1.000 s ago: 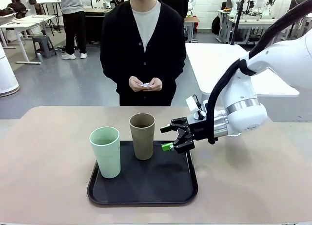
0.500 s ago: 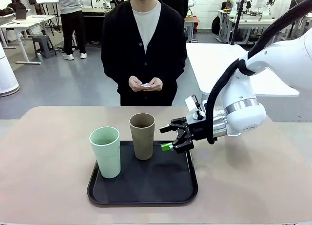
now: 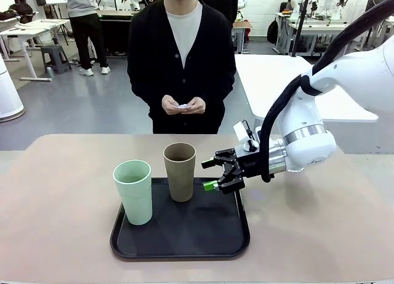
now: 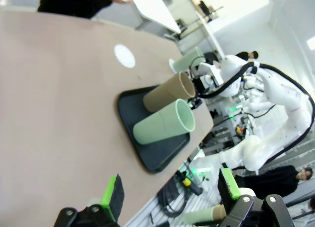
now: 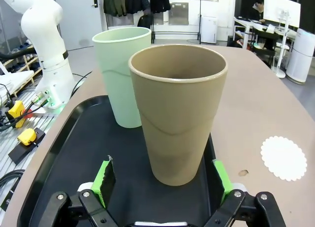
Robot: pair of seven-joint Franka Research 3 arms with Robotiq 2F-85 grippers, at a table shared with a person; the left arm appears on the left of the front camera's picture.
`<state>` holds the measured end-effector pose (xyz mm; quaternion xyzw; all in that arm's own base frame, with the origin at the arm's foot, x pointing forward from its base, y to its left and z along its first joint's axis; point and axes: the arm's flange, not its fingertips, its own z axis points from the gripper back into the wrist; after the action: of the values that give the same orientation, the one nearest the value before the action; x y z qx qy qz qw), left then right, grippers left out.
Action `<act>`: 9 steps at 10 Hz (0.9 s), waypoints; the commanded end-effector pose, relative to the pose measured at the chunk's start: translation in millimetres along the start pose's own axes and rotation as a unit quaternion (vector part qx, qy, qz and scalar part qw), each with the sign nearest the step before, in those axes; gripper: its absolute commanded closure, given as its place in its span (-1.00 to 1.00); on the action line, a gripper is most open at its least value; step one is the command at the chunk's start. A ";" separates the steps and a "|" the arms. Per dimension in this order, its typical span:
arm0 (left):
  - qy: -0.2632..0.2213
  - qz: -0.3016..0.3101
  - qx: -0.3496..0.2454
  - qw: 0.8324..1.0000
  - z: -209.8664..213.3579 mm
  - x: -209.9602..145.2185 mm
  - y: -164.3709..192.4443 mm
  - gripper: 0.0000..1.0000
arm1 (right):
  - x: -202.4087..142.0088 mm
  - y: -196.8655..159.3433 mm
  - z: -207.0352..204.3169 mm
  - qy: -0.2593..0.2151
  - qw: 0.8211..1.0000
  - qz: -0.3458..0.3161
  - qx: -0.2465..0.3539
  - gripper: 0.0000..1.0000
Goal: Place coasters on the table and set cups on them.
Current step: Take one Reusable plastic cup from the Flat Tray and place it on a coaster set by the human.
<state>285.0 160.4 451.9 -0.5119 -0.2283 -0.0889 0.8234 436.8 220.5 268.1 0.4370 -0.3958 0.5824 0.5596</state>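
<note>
Your beige-tan matte table (image 3: 61, 173) bears a black rounded-square tray (image 3: 197, 228), where a pale mint tumbler (image 3: 134, 191) and a brown-taupe tumbler (image 3: 180, 171) stand upright. Your right gripper (image 3: 209, 174) gapes just beside the brown one; your left gripper (image 4: 171, 190) gapes empty. Two lacy white round coasters lie on the table.

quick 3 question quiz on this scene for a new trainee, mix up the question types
1. True or false: the brown cup stands on the black tray.
2. The right gripper beside that cup is: A open; B shut on the cup; C shut on a coaster.
3. Fill in: the empty coaster lies on the ____.
Key: 1 true; 2 A; 3 table.
</note>
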 end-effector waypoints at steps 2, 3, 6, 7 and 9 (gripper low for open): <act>-0.002 -0.006 -0.003 1.000 1.0 -0.6 -0.3 -1.00 | -3.3 -12.1 -19.4 -0.029 0.999 0.022 0.000 -1.00; -0.002 -0.006 -0.003 1.000 1.0 -0.6 -0.3 -1.00 | -5.2 -14.8 -22.5 -0.033 0.999 0.029 -0.004 -1.00; -0.002 -0.006 -0.003 1.000 1.0 -0.6 -0.3 -1.00 | -8.3 -19.5 -32.1 -0.034 0.998 0.045 -0.009 -1.00; -0.002 -0.006 -0.003 1.000 1.0 -0.6 -0.3 -1.00 | -10.7 -21.7 -35.4 -0.035 0.998 0.045 -0.009 -1.00; -0.002 -0.006 -0.003 1.000 1.0 -0.6 -0.3 -1.00 | -13.7 -23.6 -42.5 -0.035 0.998 0.043 -0.003 -1.00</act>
<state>285.0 160.4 451.9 -0.5119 -0.2283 -0.0889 0.8234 453.1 248.7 247.9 0.4426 -0.4187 0.5935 0.5259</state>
